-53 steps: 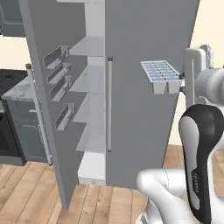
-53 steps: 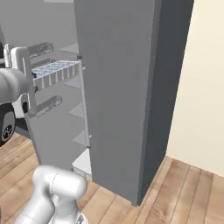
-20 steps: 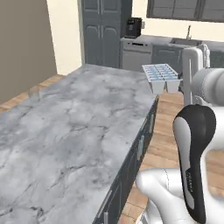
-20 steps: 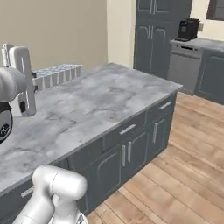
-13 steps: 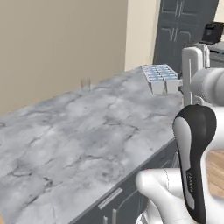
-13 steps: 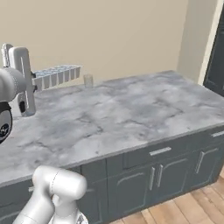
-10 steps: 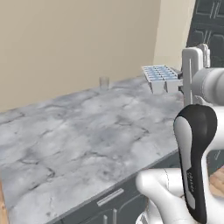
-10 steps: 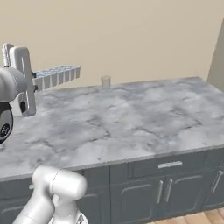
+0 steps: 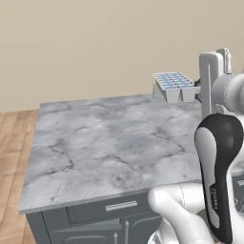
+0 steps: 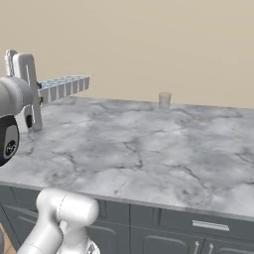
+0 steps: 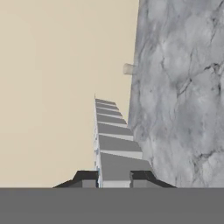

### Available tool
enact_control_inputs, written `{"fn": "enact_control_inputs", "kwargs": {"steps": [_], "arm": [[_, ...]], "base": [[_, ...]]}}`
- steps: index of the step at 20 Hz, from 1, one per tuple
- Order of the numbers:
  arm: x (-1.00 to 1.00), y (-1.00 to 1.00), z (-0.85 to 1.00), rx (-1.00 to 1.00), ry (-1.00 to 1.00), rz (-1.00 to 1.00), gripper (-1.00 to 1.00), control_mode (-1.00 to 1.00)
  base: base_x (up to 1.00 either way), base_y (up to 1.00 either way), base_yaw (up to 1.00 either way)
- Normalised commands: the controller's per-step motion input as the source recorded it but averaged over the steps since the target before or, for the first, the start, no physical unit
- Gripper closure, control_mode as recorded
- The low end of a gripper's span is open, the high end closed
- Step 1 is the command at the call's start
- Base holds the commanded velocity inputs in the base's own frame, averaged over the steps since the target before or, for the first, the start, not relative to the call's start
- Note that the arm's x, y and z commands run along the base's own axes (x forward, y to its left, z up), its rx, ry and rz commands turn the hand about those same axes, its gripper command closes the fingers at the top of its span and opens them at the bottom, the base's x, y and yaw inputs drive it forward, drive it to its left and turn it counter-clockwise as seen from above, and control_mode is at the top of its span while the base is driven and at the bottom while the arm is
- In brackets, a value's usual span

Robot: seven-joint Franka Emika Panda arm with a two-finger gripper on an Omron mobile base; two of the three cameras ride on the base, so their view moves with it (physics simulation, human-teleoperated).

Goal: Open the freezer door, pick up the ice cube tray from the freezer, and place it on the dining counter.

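In the left base view, the wooden floor (image 9: 12, 143) lay at the far left beneath a plain beige wall (image 9: 95, 43). Next came the worktop (image 9: 109, 147), a wide grey-white veined marble slab over dark grey cabinets, with a silver drawer handle (image 9: 121, 206) on its front. Further right, the ice cube tray (image 9: 173, 85) was held level in the air over the far right part of the slab, its light blue top with a white grid of cells facing up and its underside clear of the marble. At the tray's right end the hand (image 9: 196, 90) was pinching one short edge of the tray between its fingers, to the left of the white wrist.

In the right base view, the hand (image 10: 40, 95) sat at the left with the ice cube tray (image 10: 63, 86) reaching out to the right from it, raised above the worktop (image 10: 149, 149). To the right, well apart from the tray, a small pale cup (image 10: 164, 99) stood upright near the slab's far edge, against the wall.

The hand view looked along the ice cube tray (image 11: 113, 140), which ran away from the two dark fingertips (image 11: 87, 177) clamped on either side of its near end. The worktop (image 11: 183, 87) filled the right side, and the cup (image 11: 128, 69) showed at its edge.
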Motion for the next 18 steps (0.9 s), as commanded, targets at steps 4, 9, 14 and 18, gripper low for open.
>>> {"fn": "enact_control_inputs", "kwargs": {"steps": [4,9,14,18], "arm": [[0.0,0.0,0.0,0.0,0.0,0.0,1.0,1.0],[0.0,0.0,0.0,0.0,0.0,0.0,1.0,1.0],[0.0,0.0,0.0,0.0,0.0,0.0,1.0,1.0],[0.16,-0.07,-0.12,0.0,0.0,0.0,1.0,-1.0]], "base": [[0.29,0.0,0.11],[0.32,0.0,0.05],[0.0,0.0,0.0],[0.0,0.0,0.0]]}}
